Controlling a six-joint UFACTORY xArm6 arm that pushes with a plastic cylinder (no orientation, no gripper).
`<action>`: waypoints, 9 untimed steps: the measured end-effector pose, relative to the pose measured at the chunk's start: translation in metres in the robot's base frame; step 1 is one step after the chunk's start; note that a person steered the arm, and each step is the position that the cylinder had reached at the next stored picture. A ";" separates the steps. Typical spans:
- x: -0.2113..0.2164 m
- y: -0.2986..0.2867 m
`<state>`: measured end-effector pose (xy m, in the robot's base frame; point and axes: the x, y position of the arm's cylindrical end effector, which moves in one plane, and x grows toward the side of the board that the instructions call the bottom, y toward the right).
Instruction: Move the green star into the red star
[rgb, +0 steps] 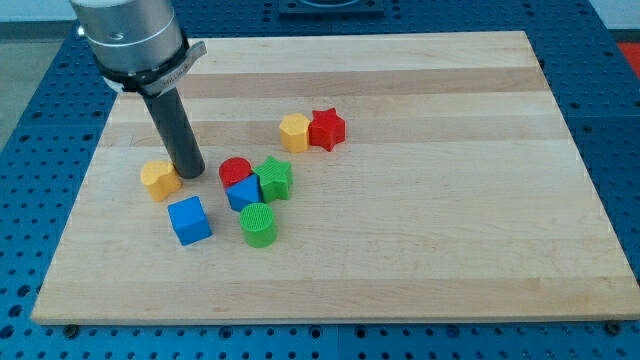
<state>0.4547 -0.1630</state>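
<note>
Camera view shows my tip resting just right of the yellow block, grasping nothing, well left of the green star. That star sits pressed against the blue block and red cylinder, so a push from its near-left side seems needed. The red star waits farther right, touching the yellow hexagon. The rod stands nearly upright.

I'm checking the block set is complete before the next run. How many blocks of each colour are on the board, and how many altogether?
Yellow: 2, one beside my tip, one touching the red star
Red: 2, the star and a round one
Green: 2, a star and a cylinder
Blue: 2, a cube and a smaller one
Total: 8
</note>
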 end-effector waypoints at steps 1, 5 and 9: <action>0.019 0.053; 0.073 0.178; 0.041 0.193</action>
<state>0.4961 0.0296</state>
